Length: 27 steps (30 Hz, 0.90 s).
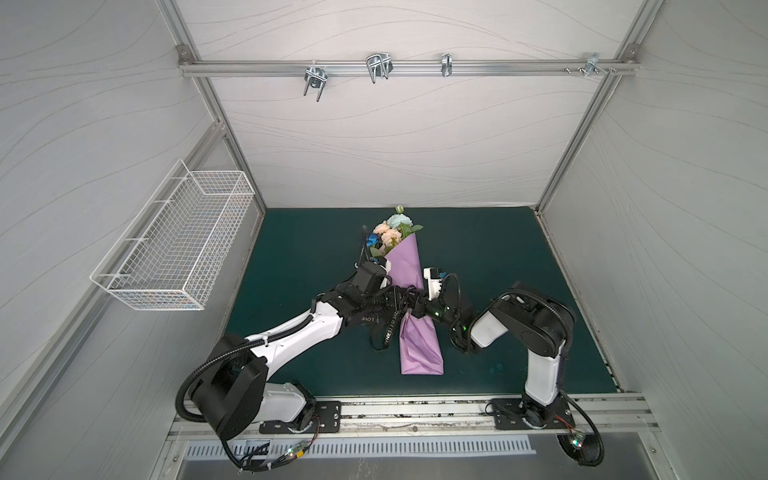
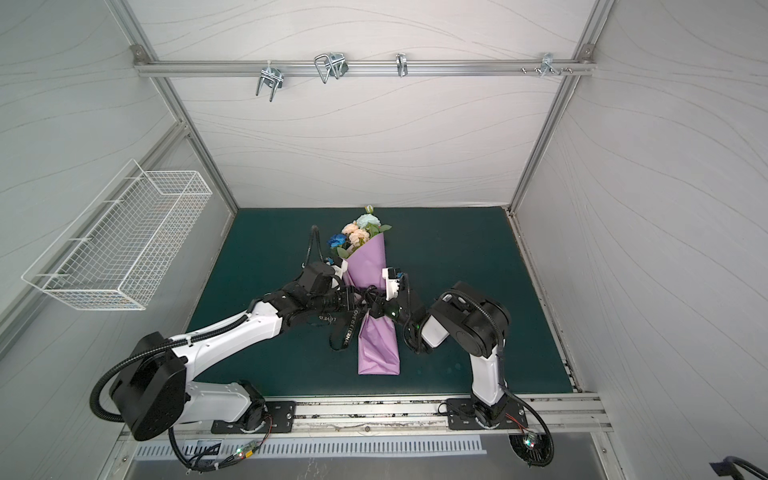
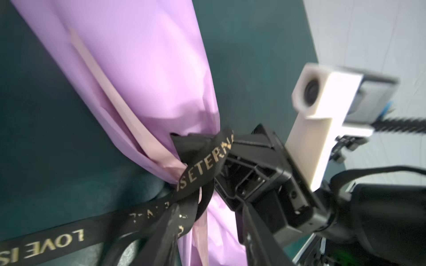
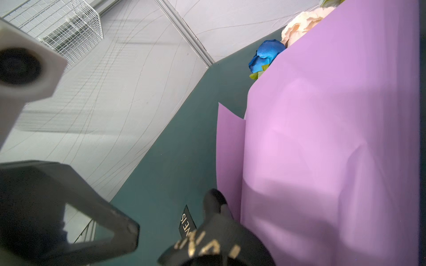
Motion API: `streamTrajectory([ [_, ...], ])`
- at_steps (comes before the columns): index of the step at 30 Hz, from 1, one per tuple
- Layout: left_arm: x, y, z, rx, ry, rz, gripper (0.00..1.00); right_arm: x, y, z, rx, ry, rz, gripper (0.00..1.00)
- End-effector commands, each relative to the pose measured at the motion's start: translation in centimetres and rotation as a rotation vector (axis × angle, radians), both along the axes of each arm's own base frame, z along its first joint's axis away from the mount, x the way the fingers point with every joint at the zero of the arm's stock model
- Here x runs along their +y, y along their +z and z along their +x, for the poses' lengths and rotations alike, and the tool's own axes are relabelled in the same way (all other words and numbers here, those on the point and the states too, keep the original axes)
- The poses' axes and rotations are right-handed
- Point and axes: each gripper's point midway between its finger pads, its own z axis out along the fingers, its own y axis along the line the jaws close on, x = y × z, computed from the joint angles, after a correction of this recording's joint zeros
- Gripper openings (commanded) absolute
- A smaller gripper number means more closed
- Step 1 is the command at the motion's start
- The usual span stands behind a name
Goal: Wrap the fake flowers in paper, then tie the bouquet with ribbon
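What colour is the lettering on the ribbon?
Gold, on a black ribbon. It shows best in the left wrist view.

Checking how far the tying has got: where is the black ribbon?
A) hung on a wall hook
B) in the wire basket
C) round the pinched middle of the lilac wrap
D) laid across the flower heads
C: in the left wrist view the ribbon loops round the wrap where the paper is gathered narrow.
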Motion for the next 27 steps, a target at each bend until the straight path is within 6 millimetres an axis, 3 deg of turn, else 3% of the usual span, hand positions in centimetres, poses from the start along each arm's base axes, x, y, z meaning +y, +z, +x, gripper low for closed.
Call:
streamTrajectory([
  [1,2.1,1.2,1.8,-0.035,0.144,0.017,0.47,0.2,0.5,0.6,-0.035,-0.005,0.018,0.00],
  [4,3.8,0.2,3.3,0.003,0.236,0.072,0.40,0.3,0.3,0.6,-0.028,-0.004,0.017,0.00],
  [11,0.8,-1.5,5.1,0.089,0.157,0.028,0.34,0.3,0.0,0.6,-0.025,-0.001,0.012,0.00],
  [18,0.0,-1.4,6.4,0.068,0.153,0.019,0.27,0.7,0.2,0.5,-0.028,0.014,0.019,0.00],
  [27,-0.9,-2.7,6.9,0.105,0.143,0.011,0.30,0.7,0.2,0.7,-0.026,0.008,0.022,0.00],
])
